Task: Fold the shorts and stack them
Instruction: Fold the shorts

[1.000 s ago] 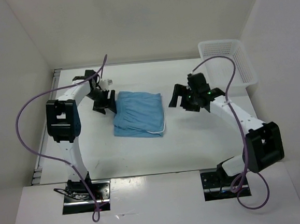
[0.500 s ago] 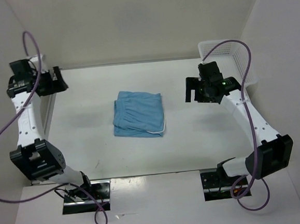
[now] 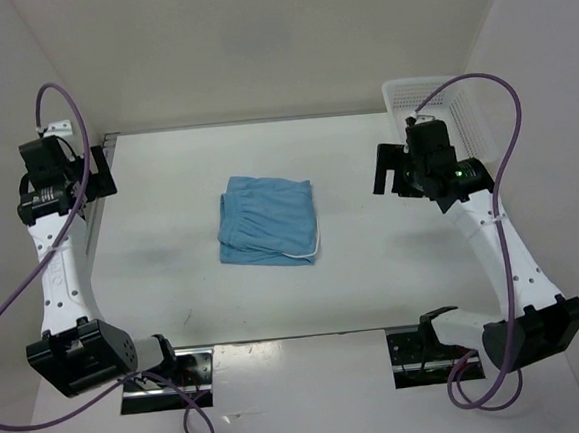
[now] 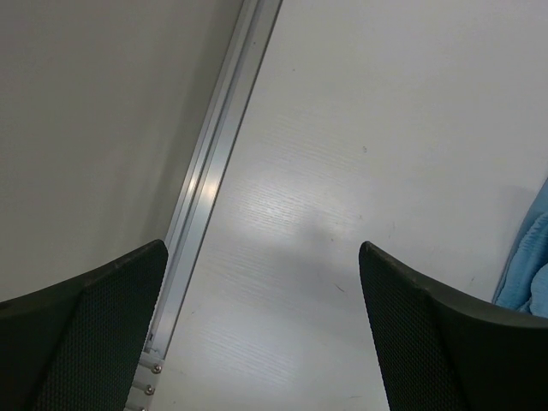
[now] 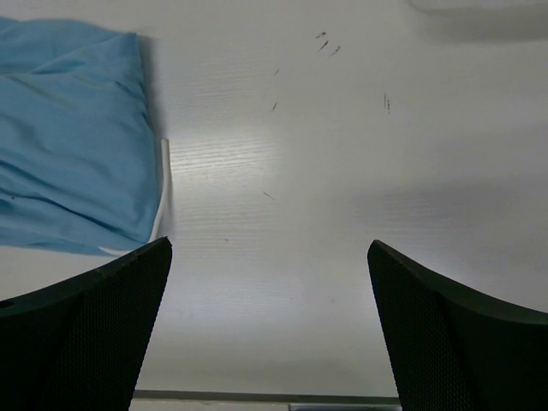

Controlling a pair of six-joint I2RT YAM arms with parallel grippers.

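The light blue shorts (image 3: 268, 220) lie folded in a compact rectangle at the table's middle, with the white drawstring (image 3: 312, 247) looping out at the near right corner. My left gripper (image 3: 96, 182) hangs open at the far left table edge, well away from the shorts, and holds nothing. In the left wrist view the open gripper (image 4: 263, 248) frames bare table, with a sliver of the shorts (image 4: 529, 274) at the right border. To the right of the shorts, near the basket, my right gripper (image 3: 386, 169) is open and empty. The right wrist view has the shorts (image 5: 73, 137) at upper left, beyond the open gripper (image 5: 270, 244).
A white mesh basket (image 3: 440, 114) stands at the back right corner, just behind the right arm. An aluminium rail (image 4: 214, 171) runs along the table's left edge under the left gripper. White walls close in the left, back and right sides.
The left arm swung away from the shorts' left edge to the far left of the table, its jaws widening. The right arm drew back to the right toward the basket. The shorts stayed put.
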